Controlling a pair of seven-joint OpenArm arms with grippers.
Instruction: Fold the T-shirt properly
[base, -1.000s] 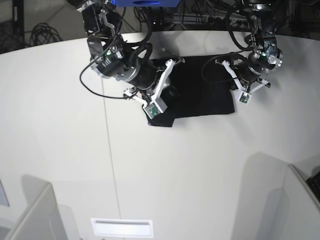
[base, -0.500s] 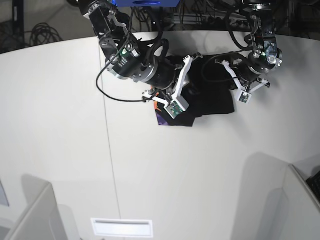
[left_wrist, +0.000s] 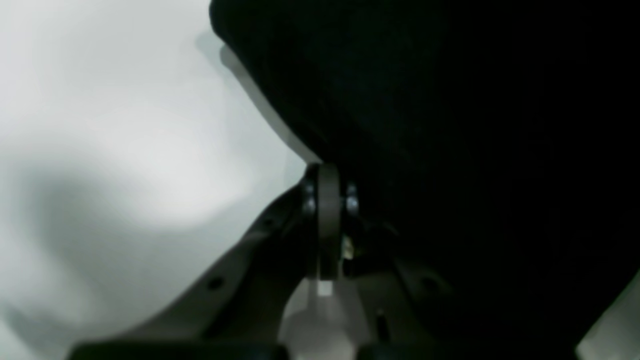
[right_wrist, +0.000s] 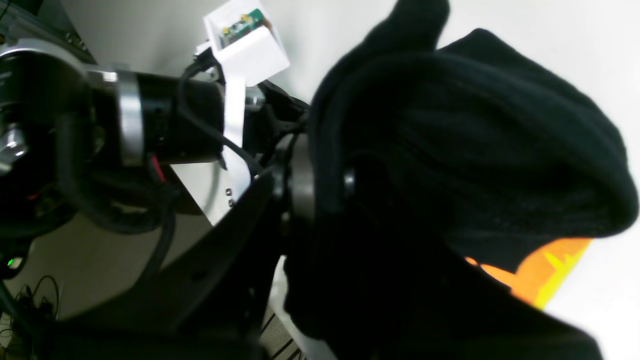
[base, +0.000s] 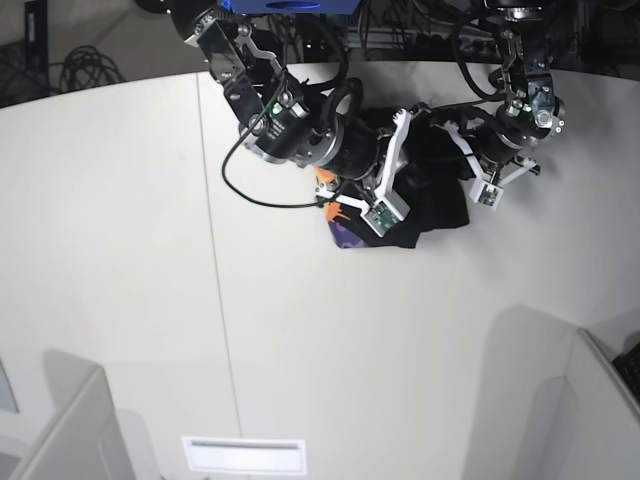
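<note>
1 black T-shirt, 2 arms, right fingers clamping cloth

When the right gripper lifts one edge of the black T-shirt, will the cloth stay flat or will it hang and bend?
Probably it will hang. In the right wrist view the T-shirt bulges in soft rounded folds over the right gripper, so it looks floppy. It seems light, since a pinch on one edge raises it. The orange print turning up suggests that loose layers flip easily.

Right claw clamped on black cloth, arm stretched across, left claw closed, held low
</note>
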